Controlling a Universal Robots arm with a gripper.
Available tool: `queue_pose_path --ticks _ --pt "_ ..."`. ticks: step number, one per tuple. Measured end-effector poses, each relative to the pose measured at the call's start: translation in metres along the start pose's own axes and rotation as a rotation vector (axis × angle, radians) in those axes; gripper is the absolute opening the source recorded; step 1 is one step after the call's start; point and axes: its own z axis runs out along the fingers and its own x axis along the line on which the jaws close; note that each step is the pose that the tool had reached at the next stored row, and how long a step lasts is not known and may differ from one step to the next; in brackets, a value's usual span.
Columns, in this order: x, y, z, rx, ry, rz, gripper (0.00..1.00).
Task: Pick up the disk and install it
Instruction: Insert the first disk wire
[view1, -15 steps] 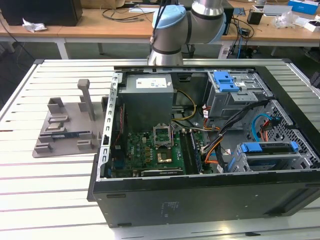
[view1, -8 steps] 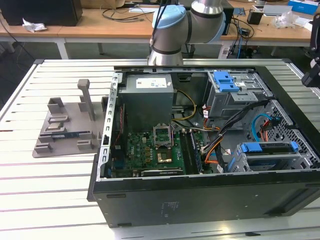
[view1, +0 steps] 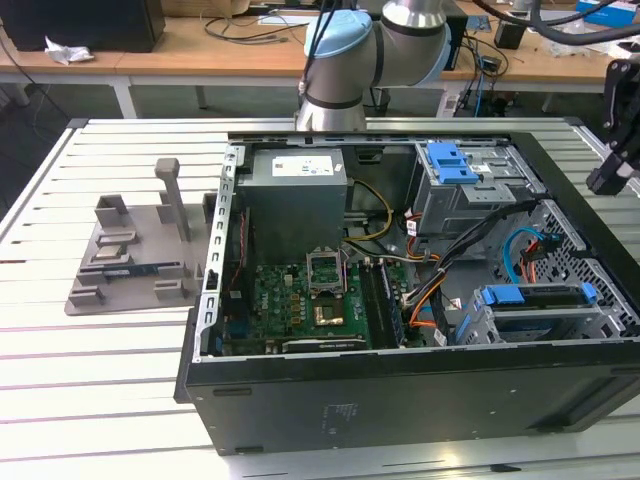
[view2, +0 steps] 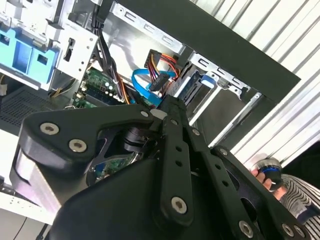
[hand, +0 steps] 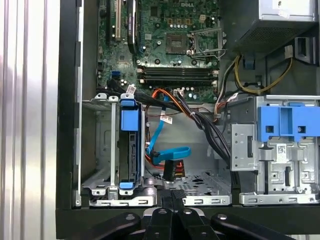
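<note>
The black two-fingered gripper (hand: 171, 197) hangs over the rim of the open black computer case (view1: 400, 400), its jaws pressed together on nothing. Just beyond, the silver disk in its blue plastic carrier (hand: 128, 150) stands on edge in the grey metal drive cage (hand: 100, 150), apparently already seated.

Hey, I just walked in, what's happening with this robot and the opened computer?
A robot arm's tool hangs over the drive end of an open computer case lying on a slatted table. The tool is shut and holds nothing. The disk, in its blue carrier, sits in the drive cage below it, beside a loose blue cable.
</note>
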Motion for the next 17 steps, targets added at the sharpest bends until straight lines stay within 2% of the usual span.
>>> queue_pose_path --ticks 3,6,8,17 --pt "0.0002 -0.0005 0.0099 0.0001 0.0002 0.0 0.11" --pt "0.0003 -0.0008 0.0163 0.0001 0.0001 0.0 0.11" --pt "0.0005 -0.0012 0.0243 0.0001 0.0002 0.0 0.11" --pt "0.0011 -0.0023 0.0471 0.0 0.0001 0.0 0.11"
